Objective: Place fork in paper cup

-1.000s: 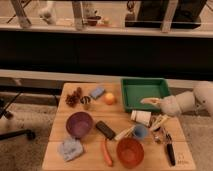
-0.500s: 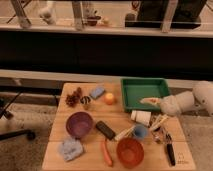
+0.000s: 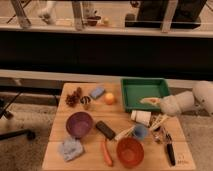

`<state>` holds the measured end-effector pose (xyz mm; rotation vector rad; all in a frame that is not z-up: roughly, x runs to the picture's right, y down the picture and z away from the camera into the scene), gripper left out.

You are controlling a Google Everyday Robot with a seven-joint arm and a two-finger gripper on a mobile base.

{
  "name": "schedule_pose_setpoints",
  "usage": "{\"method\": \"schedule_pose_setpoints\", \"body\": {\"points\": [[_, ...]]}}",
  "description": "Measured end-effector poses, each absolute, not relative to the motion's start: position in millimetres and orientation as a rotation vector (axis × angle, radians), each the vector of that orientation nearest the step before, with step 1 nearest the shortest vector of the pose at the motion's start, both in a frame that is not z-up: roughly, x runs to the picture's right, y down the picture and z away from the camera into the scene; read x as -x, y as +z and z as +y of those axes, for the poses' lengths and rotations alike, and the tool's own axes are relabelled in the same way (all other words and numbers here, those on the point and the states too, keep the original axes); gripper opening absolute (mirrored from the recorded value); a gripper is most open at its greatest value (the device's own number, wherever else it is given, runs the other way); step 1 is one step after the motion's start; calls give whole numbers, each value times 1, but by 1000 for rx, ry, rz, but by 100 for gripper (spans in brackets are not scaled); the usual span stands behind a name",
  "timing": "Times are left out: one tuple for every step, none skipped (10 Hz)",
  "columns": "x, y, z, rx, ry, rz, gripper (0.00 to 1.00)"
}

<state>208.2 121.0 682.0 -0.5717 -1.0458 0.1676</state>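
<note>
Gripper is positioned well above the paper cup on the desk; its opening state cannot be determined.

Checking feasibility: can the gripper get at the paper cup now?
Likely yes: the gripper sits well above the paper cup, nothing between them; the blue cup stands clear, nearer the camera.

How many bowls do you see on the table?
2. The purple bowl sits left of centre; the orange bowl is in front, nearest the camera. None seems hidden. The gripper is well above the paper cup.
</note>
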Motion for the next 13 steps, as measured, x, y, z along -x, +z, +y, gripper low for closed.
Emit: {"method": "schedule_pose_setpoints", "body": {"points": [[-207, 682, 121, 573, 167, -1045, 80], [-206, 682, 122, 578, 163, -1042, 80], [-204, 681, 122, 576, 160, -1039, 80], [-202, 681, 122, 574, 159, -1037, 80], [-202, 680, 121, 572, 159, -1036, 80], [-203, 680, 121, 570, 160, -1035, 80], [-204, 679, 121, 568, 163, -1036, 80], [-204, 679, 120, 564, 163, -1037, 80], [-206, 679, 120, 562, 163, -1037, 80], [-207, 680, 119, 559, 166, -1036, 80], [-210, 680, 120, 558, 171, -1036, 80], [-212, 680, 120, 556, 174, -1036, 80], [-215, 680, 120, 554, 179, -1037, 80]]}}
